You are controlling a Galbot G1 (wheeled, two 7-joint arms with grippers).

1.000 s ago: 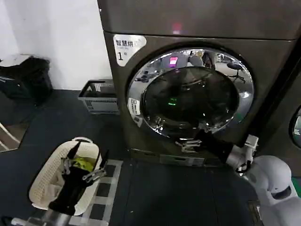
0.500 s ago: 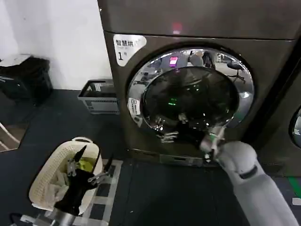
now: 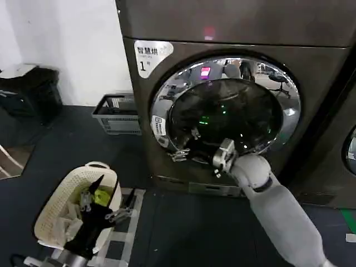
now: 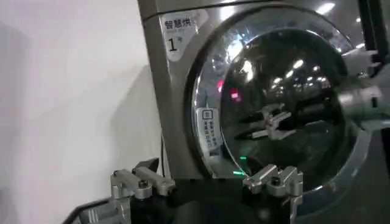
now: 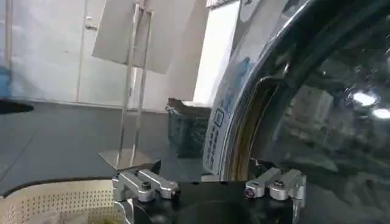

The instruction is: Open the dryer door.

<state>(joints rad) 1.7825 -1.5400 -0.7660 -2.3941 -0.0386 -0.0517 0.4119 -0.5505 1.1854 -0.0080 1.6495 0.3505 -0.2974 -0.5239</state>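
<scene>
reaching right gripper (image 3: 185, 146) at dryer door (image 3: 225, 108)

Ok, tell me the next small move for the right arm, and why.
Probably ease the right gripper a little further left onto the chrome ring's left edge. The dryer door looks shut, and the open fingers sit at the ring's lower left without gripping anything. The left gripper waits over the basket.

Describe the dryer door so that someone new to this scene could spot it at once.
Start at the big dark grey-brown metallic dryer with the white "1" sticker. Its front holds the dryer door, a large round porthole of dark glass in a shiny chrome ring. The neighbouring machine's window is only partly seen.
</scene>
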